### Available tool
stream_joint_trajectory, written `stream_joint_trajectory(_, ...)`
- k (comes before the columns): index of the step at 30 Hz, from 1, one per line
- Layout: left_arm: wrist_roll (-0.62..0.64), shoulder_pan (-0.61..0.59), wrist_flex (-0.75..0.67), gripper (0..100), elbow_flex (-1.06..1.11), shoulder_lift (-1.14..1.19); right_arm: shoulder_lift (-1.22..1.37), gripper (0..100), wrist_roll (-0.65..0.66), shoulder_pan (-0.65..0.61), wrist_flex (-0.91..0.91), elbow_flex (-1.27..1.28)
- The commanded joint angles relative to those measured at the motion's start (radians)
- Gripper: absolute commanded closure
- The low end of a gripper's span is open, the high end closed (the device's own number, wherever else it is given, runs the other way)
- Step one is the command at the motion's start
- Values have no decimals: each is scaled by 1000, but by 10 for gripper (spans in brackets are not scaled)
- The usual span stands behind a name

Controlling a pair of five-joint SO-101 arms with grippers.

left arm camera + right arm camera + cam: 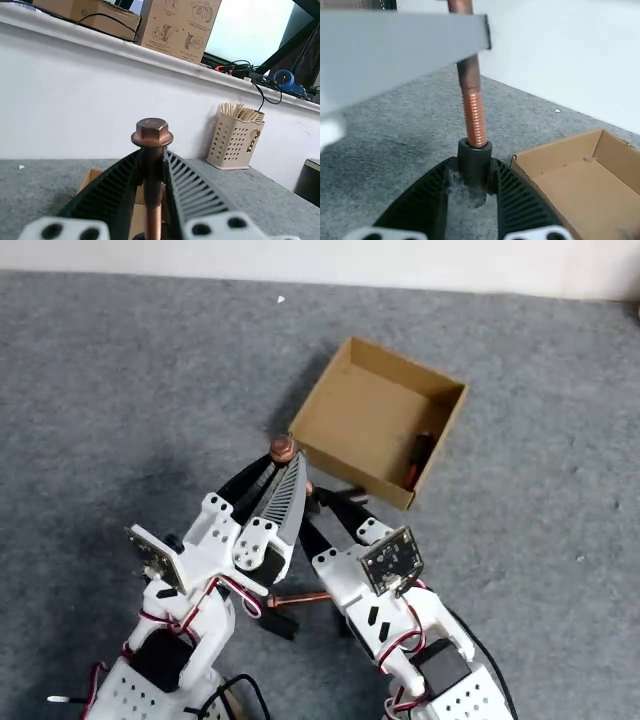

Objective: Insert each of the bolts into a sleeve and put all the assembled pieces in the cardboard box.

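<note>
This looks like a workshop or a lab. A gray fuzzy mat covers the counter (120,390). Behind it, a white wall (75,100) has a ledge (100,44) with brown boxes (177,25), black cables (240,67) and a blue tool (284,80). A holder (235,142) full of wooden sticks stands by the wall.

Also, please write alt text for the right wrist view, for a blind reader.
The right gripper holds a dark cylindrical sleeve, with a copper-coloured threaded bolt entering its open end. An open brown cardboard box lies nearby.
</note>
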Motion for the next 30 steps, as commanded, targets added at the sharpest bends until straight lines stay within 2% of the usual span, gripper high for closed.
stream_joint_trajectory(1, -12, 12, -37, 995, -2, -15, -35, 993, 12, -8, -4, 116)
stream_joint_trajectory(16, -12, 10, 38, 995, 5, -15, -35, 993, 12, -4, -4, 119)
stream_joint_trajectory(24, -15, 10, 143, 995, -7, -15, -35, 993, 12, -2, -4, 122)
stream_joint_trajectory(27, -112, 10, 169, 982, -7, -15, -35, 993, 12, -2, -4, 122)
stream_joint_trajectory(30, -141, 10, 199, 905, -8, -15, -35, 993, 12, -2, -4, 122)
